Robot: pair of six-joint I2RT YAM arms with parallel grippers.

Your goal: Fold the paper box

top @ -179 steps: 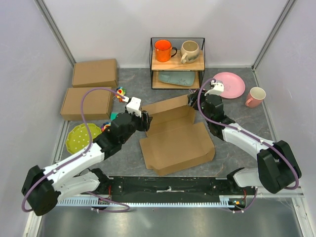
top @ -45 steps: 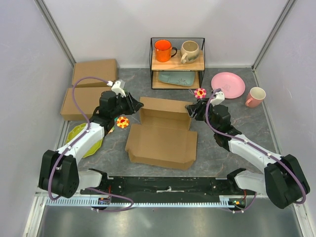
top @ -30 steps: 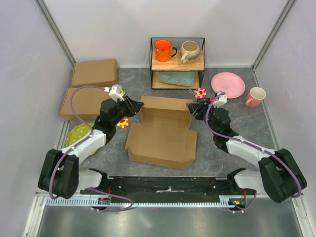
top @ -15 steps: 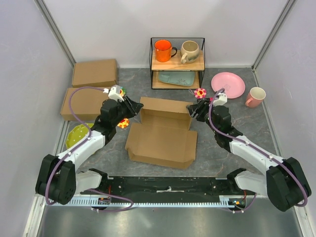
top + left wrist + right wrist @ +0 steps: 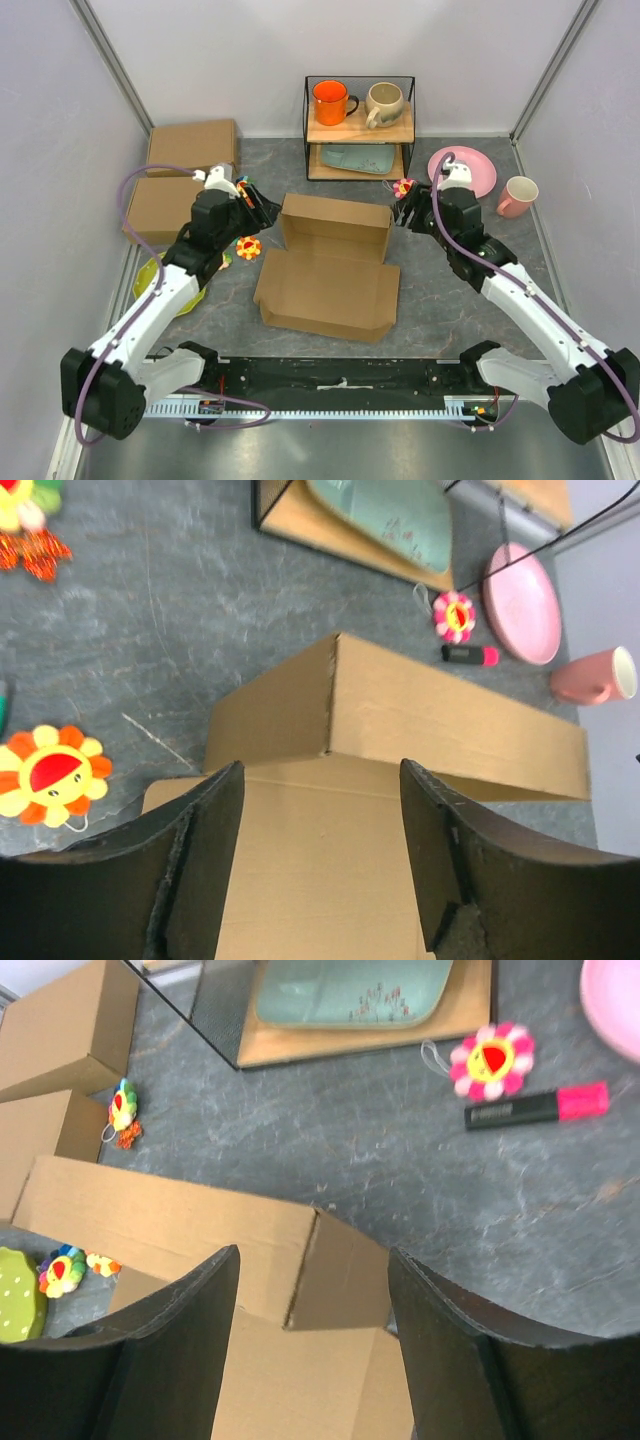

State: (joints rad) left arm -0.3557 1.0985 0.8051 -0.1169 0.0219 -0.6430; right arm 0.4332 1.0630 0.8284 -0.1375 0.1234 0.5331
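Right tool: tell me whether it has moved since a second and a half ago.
Yes. The right tool has risen near the paper box's right corner; its wrist now overlaps the pink plate's left edge.

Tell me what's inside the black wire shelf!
Top board: an orange mug and a beige mug. Underneath lies a pale green plate, its back edge hidden by that board.
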